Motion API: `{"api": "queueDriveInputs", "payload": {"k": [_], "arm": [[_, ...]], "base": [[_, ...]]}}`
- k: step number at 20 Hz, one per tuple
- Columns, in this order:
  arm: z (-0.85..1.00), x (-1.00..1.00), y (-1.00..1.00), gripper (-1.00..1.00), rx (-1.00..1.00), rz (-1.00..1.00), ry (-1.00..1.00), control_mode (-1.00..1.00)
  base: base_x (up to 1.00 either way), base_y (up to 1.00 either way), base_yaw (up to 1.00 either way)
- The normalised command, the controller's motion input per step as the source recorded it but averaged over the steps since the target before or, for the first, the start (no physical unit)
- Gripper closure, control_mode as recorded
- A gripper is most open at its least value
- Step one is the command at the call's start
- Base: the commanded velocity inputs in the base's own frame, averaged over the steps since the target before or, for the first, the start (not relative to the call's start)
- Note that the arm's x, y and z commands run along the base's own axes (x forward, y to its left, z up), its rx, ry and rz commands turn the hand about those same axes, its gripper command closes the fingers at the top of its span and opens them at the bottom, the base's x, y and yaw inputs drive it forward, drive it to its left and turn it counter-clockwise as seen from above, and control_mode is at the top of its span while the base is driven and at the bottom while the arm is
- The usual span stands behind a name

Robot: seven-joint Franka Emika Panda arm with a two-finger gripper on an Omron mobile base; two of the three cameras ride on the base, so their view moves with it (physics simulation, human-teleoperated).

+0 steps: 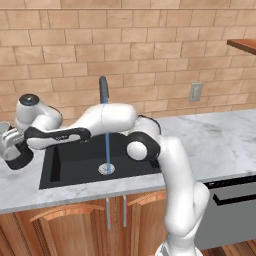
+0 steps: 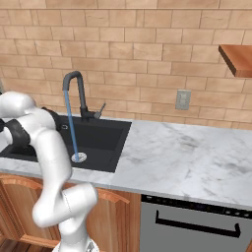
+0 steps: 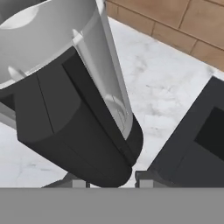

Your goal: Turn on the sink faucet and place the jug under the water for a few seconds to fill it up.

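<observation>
Glass jug (image 3: 74, 87) sits between the tool (image 3: 111, 178) fingers, left of sink (image 3: 197, 144)

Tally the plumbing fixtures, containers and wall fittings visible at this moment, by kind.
Sink faucet: 1
Sink: 1
Water stream: 1
Jug: 1
Wall outlet: 1
Wooden shelf: 1
Total: 6

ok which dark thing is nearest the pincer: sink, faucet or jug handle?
The jug handle: it sits right between the pincer tips. The sink lies off to one side, and the faucet stands at its back.
</observation>
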Motion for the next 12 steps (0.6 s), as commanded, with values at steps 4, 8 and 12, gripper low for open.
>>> {"api": "queueDriveInputs", "payload": {"k": [4, 8, 12], "arm": [[0.04, -0.37, -0.75, 1.0, 0.16, -0.15, -0.23, -1.0], [0.07, -0.3, -0.69, 1.0, 0.21, -0.17, -0.17, -1.0], [0.37, -0.19, -0.61, 1.0, 0.2, -0.17, -0.03, -1.0]], "base": [[0.0, 0.0, 0.0], [0.0, 0.0, 0.0], [0.0, 0.0, 0.0]]}}
